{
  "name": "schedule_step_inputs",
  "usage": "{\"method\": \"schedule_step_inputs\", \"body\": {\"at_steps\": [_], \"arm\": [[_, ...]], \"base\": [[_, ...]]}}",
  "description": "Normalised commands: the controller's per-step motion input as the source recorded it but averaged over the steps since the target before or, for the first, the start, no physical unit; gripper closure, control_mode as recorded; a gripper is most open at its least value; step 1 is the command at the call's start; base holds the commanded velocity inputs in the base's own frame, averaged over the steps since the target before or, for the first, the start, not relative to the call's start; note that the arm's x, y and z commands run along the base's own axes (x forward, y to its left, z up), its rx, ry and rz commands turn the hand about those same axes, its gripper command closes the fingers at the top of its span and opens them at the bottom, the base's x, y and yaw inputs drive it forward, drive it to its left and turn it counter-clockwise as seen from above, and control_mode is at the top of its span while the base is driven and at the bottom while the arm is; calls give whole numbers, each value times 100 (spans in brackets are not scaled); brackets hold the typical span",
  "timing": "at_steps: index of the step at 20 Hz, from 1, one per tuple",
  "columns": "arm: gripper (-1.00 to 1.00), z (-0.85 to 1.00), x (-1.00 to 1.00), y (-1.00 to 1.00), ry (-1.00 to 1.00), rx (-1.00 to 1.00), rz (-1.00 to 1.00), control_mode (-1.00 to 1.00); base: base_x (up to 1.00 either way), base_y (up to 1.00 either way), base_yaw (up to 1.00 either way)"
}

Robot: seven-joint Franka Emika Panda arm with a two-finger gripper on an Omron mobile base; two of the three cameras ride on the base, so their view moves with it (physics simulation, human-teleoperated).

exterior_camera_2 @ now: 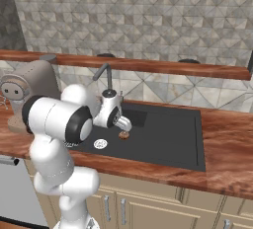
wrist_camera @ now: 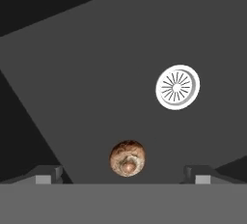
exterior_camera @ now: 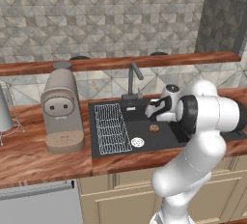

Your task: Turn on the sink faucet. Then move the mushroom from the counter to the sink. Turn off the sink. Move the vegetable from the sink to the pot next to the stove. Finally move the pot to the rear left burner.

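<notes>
Below, a round brown mushroom (wrist_camera: 127, 158) lies on the smooth dark sink (wrist_camera: 96, 73) floor.

Brown mushroom (wrist_camera: 127, 158) on sink (exterior_camera: 166, 138) floor (loose)

The mushroom (exterior_camera_2: 123, 135) lies on the dark sink (exterior_camera_2: 168, 144) floor, right of the drain (exterior_camera_2: 100, 144). The faucet (exterior_camera_2: 105, 75) rises at the far left, the wooden desk (exterior_camera_2: 227, 159) all around.
</notes>
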Motion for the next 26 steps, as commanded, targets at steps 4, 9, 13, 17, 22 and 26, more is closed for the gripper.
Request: {"method": "schedule_step_inputs", "body": {"at_steps": [4,9,13,17,22,26], "arm": [[-100,-40,29,1,0,-7,0,-100],[-100,-33,20,0,0,-2,0,-100],[-100,-31,25,0,0,0,0,-100],[-100,-25,21,0,0,0,0,-100],[-100,-24,30,-2,0,0,0,-100],[-100,-21,31,-3,0,0,0,-100]], "base": [[0,0,0],[0,0,0],[0,0,0],[0,0,0],[0,0,0],[0,0,0]]}}
